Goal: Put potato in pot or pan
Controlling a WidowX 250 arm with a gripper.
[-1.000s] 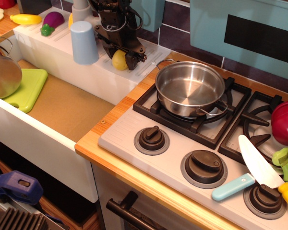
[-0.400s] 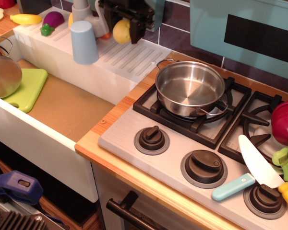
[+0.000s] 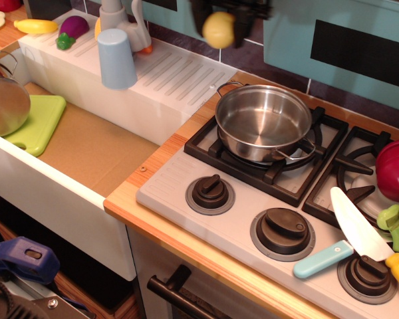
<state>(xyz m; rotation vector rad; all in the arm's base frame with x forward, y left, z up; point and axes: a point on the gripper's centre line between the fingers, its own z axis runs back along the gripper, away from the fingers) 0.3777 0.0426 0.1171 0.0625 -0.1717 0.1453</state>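
The potato (image 3: 218, 29), a small pale-yellow egg-shaped toy, is held in the air near the top edge of the view. My black gripper (image 3: 221, 18) is shut on it, blurred and partly cut off by the top edge. It hangs above and to the left of the pan (image 3: 263, 123), a wide shallow shiny steel pan with two loop handles. The pan stands empty on the left rear burner of the toy stove (image 3: 213, 156).
A light blue cup (image 3: 116, 58) stands on the white drain board (image 3: 173, 80). A purple eggplant (image 3: 73, 28) and a long yellow vegetable (image 3: 34, 26) lie at its far left. A steel pot (image 3: 5, 100) and green board (image 3: 38, 121) are in the sink. A red pot (image 3: 394, 169) and toy knife (image 3: 349, 239) sit right.
My gripper lifted the potato off the drain board and carried it up and to the right, from beside the blue cup to high above the pan's left side.
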